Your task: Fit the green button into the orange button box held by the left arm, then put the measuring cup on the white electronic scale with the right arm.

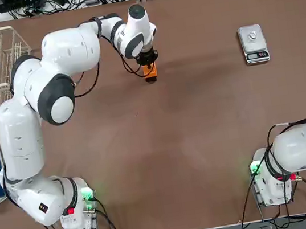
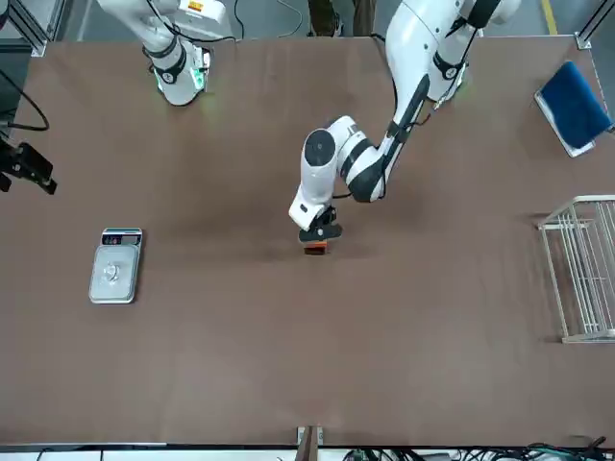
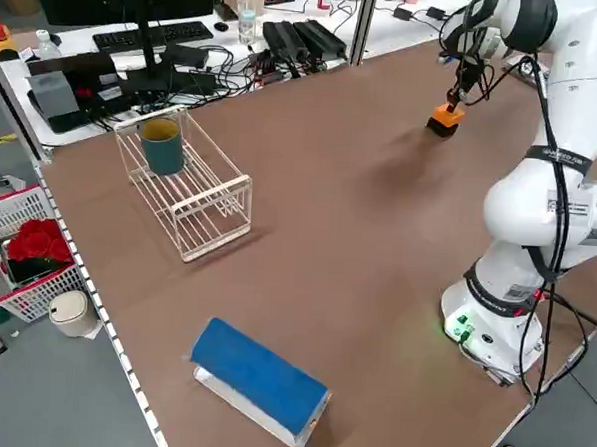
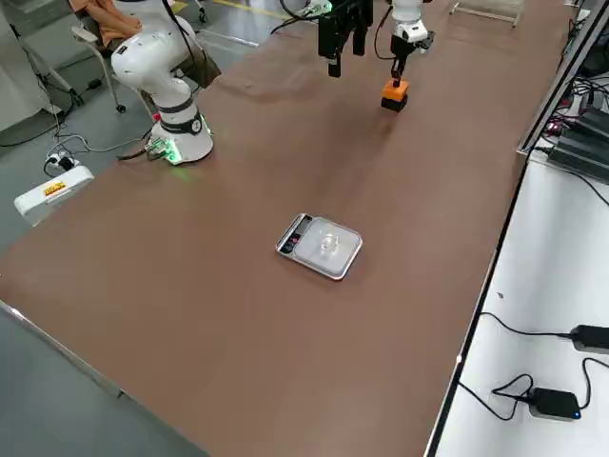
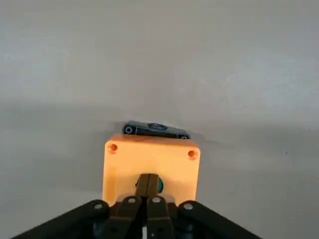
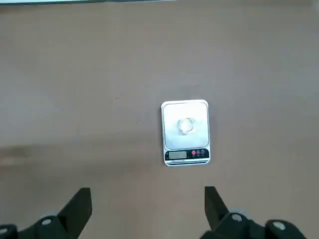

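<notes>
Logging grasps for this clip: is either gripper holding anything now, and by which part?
The left gripper is shut on the green button seated in the orange button box. The right gripper is open and empty.

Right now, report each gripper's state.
Left gripper: shut, fingertips at the green button in the orange button box.
Right gripper: open, holding nothing.

The left end effector (image 5: pixel 146 211), fingers together, meets the green button (image 5: pixel 157 185) atop the orange button box (image 5: pixel 151 162).
</notes>
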